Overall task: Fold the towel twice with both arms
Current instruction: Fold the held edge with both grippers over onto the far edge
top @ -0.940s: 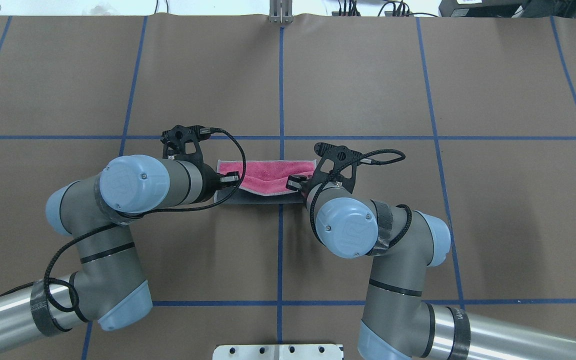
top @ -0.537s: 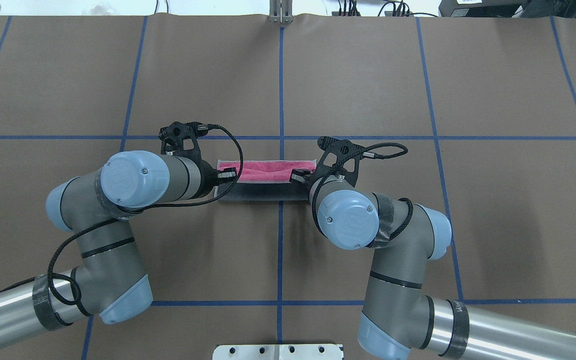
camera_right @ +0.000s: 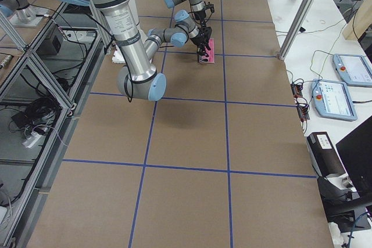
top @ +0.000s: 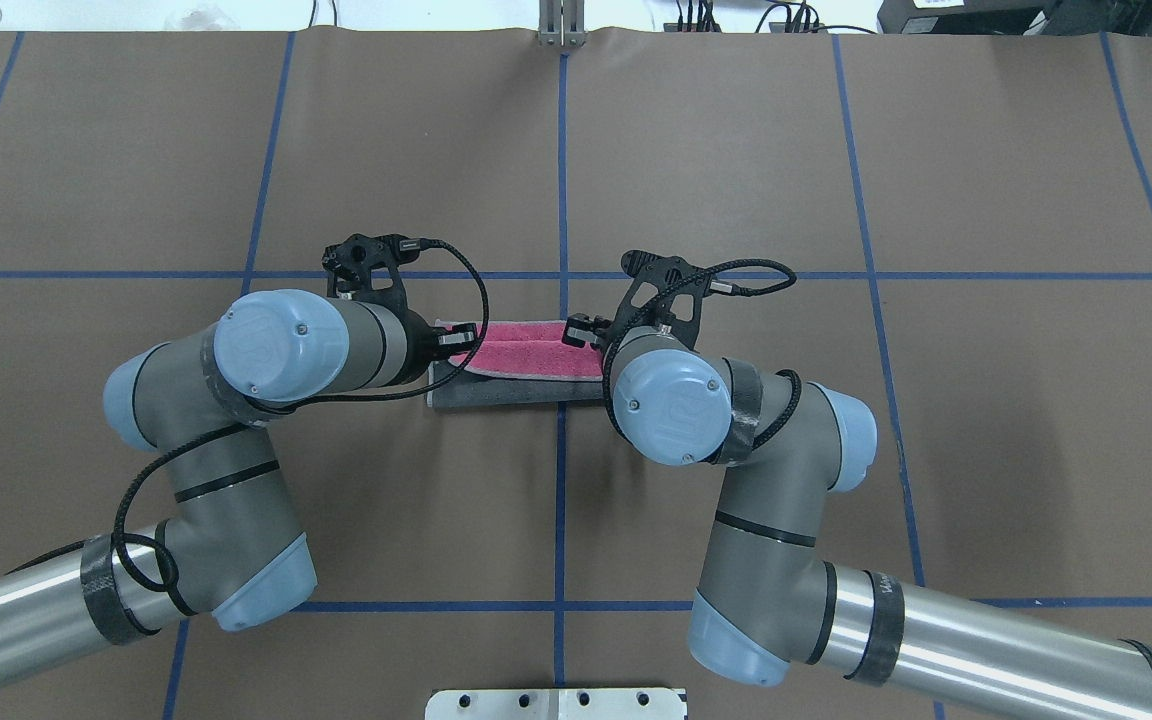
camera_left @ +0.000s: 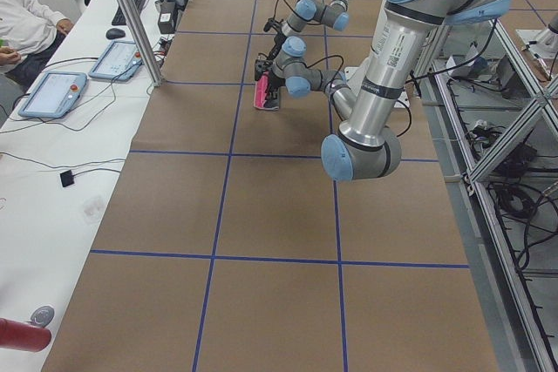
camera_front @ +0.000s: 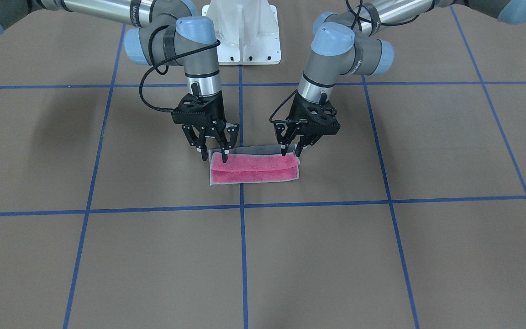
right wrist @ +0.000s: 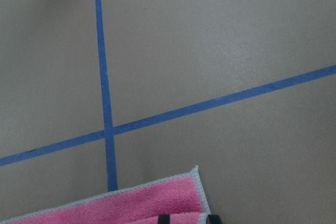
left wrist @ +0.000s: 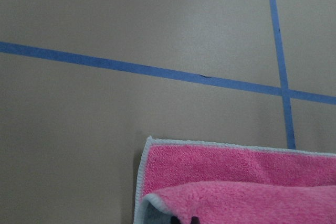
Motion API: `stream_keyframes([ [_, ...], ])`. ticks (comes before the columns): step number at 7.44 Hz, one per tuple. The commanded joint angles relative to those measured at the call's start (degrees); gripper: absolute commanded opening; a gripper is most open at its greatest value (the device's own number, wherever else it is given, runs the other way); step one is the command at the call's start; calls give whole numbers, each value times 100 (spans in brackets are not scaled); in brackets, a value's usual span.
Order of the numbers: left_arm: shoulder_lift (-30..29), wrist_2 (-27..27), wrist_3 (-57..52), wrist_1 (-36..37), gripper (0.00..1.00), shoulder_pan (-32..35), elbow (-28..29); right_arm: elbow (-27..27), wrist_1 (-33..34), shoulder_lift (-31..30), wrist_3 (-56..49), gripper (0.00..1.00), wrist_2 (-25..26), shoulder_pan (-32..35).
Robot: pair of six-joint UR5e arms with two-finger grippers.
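Releases the folded hem of the towel (camera_front: 254,173) from left gripper (camera_front: 290,153) and right gripper (camera_front: 223,157), one per end, mid-table across the blue centre line. Looks like first fold, nearly closed. Next, probably: open both grippers wider, leaving the towel as it lies.

Towel (camera_front: 254,172): one. Left arm (top: 232,478), right arm (top: 768,548) (two total).
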State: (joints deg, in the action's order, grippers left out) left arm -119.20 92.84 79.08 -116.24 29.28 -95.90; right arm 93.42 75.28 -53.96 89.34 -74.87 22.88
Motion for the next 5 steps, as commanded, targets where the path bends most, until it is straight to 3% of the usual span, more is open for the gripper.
stream_keyframes([
  [1,-68,24,2,-4,100,297,45,-43,-13,123,-232,99,-378,286],
  [3,-77,67,2,-4,100,272,97,1,-31,88,-504,99,-712,427],
  [5,-50,628,19,-4,100,237,115,106,-49,9,-769,99,-1055,541],
])
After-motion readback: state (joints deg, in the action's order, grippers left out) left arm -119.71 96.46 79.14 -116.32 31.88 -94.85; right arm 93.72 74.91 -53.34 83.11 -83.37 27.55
